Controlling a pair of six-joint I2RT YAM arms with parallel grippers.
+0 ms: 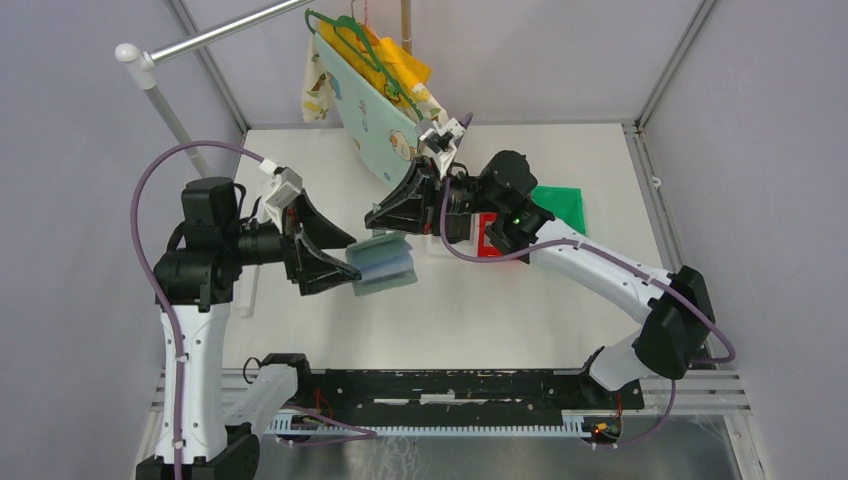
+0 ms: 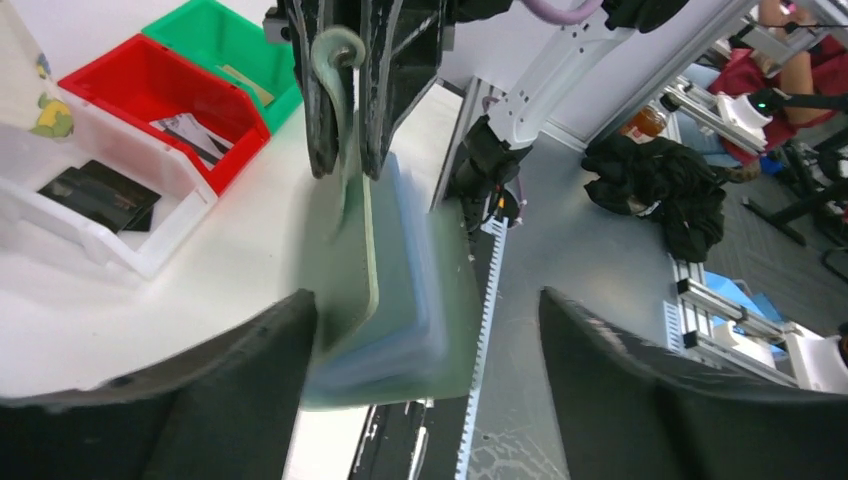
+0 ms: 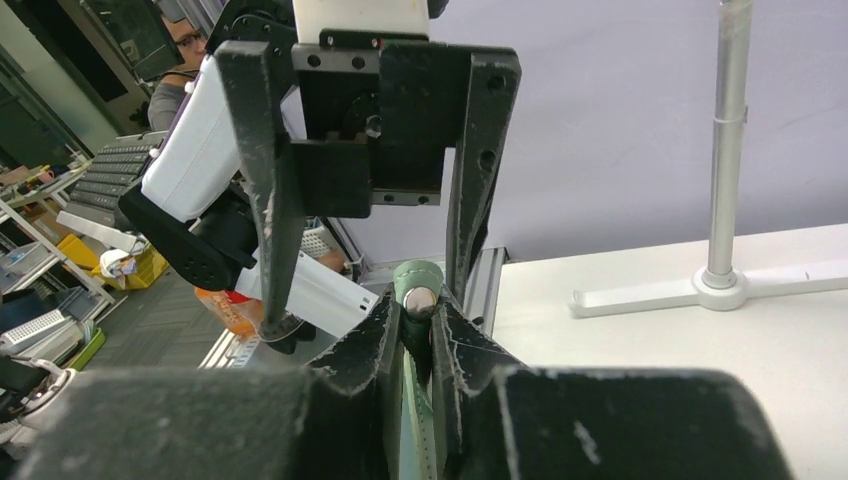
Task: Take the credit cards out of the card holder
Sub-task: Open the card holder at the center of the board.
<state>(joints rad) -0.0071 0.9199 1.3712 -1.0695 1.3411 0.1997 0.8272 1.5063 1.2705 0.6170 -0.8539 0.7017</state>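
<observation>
Two grippers are meeting over the white table (image 1: 520, 300). Left gripper (image 1: 357, 258) is standing spread wide, its fingers (image 2: 250, 350) flanking the holder (image 1: 385, 262), which is hanging motion-blurred and leaning against one of them. Right gripper (image 3: 417, 315) is pinching the holder's snap tab (image 3: 417, 290) from the side. Pale blue pockets are showing, but whether cards are sitting inside is impossible to tell. Beyond, three bins are sitting side by side: one white (image 2: 130, 250), one red (image 2: 215, 165), one green (image 2: 215, 30), each holding a flat item too small to name. From above, the right arm is covering most of them. Farther back, bright fabric (image 1: 375, 100) is hanging from one rail (image 1: 230, 30), and grey walls (image 1: 80, 150) are enclosing everything.
</observation>
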